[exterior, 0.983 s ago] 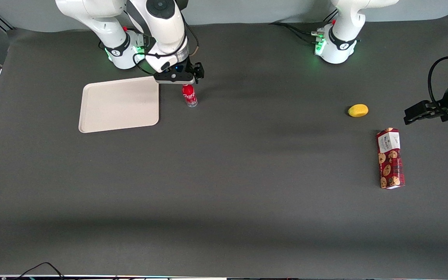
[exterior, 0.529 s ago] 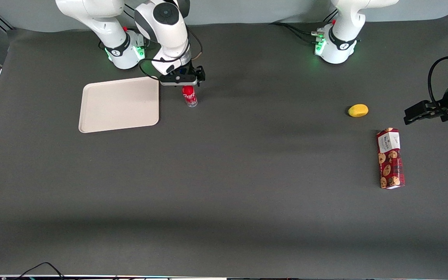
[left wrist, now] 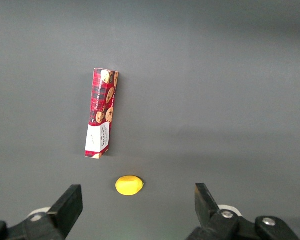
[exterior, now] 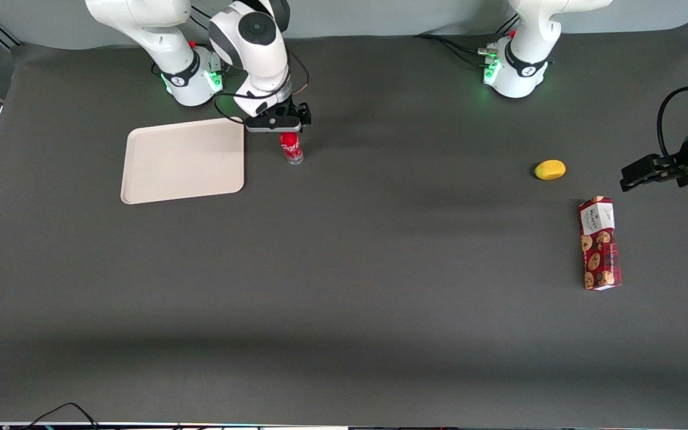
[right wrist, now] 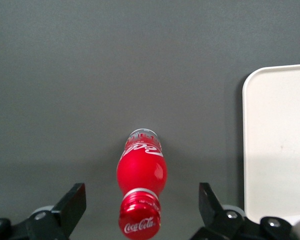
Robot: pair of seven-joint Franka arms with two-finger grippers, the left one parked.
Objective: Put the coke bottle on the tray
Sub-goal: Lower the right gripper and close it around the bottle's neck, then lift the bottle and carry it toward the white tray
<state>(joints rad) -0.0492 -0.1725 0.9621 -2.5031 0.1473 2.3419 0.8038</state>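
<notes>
**Bottle not yet grasped, tray empty**

Nearest us, cookie box and yellow fruit lie toward the parked arm's end of the desk, no part of the job. Farther off, coke bottle stands upright on the desk just beside the tray. We judge: early stage. End effector hangs over the cap, fingers spread wide, gripping nothing. Grasp, lift, transfer all left.
</notes>
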